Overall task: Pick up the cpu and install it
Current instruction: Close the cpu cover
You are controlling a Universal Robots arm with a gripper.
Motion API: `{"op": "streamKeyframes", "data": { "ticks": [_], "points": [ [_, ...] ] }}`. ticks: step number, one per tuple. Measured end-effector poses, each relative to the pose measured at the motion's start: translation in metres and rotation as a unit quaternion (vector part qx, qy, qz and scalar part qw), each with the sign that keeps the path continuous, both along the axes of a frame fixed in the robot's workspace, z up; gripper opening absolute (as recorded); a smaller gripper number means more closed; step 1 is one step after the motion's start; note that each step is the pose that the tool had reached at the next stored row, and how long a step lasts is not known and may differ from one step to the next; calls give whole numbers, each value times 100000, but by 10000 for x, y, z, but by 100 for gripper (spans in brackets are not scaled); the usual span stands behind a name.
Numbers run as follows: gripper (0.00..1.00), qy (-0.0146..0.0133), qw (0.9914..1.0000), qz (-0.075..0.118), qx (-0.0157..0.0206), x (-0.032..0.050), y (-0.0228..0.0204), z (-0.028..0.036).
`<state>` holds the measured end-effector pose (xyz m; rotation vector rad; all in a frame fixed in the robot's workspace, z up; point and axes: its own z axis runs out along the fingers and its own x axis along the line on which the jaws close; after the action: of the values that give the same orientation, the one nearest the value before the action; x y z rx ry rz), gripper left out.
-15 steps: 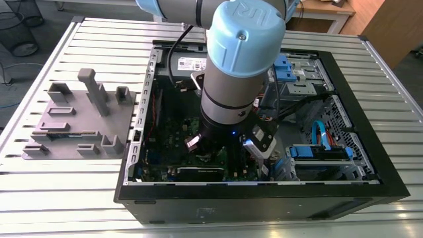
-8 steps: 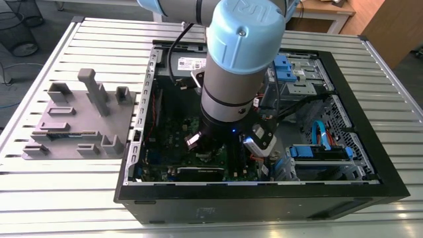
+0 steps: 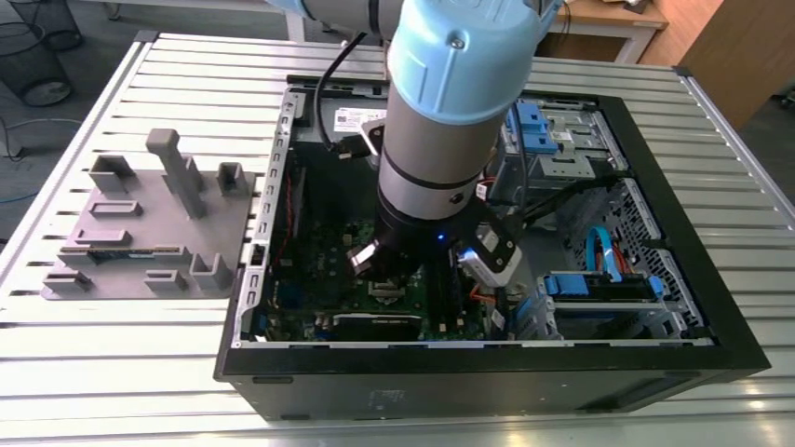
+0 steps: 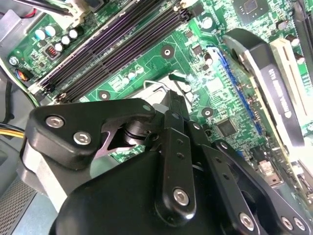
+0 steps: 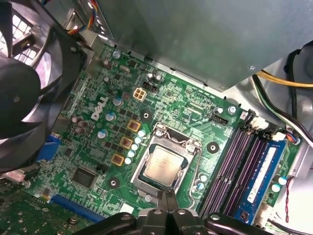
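The cpu (image 5: 164, 166) lies flat in the socket (image 5: 178, 139), silvery top up, with the socket's metal frame around all its sides. The first wrist view shows it squarely seated, with the frame's open window around it.

The tool (image 5: 166, 196) stands just beside the cpu, over the socket's edge on the side towards the camera. Its two narrow black fingers (image 5: 163, 200) are pressed together with nothing between them. The tips are clear of the cpu's top; whether they touch the socket frame I cannot tell. In the second wrist view the tool (image 4: 173, 100) is seen from behind, its black linkage in front and a corner of the socket (image 4: 151, 93) showing past the tips.

Around the socket is the green board (image 5: 88, 147). The dark memory slots (image 5: 234, 161) run alongside one side of the socket, and a black fan (image 5: 24, 83) sits beyond the opposite side.

In the exterior view the tool (image 3: 395, 279) is low inside the open case (image 3: 497, 368), close above the board. The case rests on a slatted metal desk (image 3: 125, 345). A grey fixture (image 3: 149, 223) with upright blocks lies on the desk at the exterior view's left, well apart from the case's inside.
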<state>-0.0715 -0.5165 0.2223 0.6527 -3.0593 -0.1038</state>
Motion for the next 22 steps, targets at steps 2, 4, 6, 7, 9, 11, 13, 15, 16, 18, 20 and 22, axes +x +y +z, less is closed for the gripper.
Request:
{"op": "streamKeyframes", "data": {
  "ticks": [2,4,6,7,9,11,13,15,16,18,20,22],
  "points": [
    [11,-28,100000,-1,11,0,11,5],
    [11,-44,100000,-2,6,0,27,11],
    [11,-74,100000,0,10,0,42,16],
    [11,-84,100000,5,0,1,43,19],
    [11,-103,100000,1,8,-1,43,20],
    [11,-103,100000,-1,-3,-4,39,21],
    [11,-112,100000,-2,4,-7,19,20],
    [11,-129,100000,-1,2,-12,-11,20],
    [11,-140,100000,-1,3,-15,-24,20],
    [11,-158,100000,2,7,-20,-51,20],
    [11,-176,100000,-2,2,-27,-77,21],
    [11,-203,100000,-1,5,-33,-85,20]
  ]
}}
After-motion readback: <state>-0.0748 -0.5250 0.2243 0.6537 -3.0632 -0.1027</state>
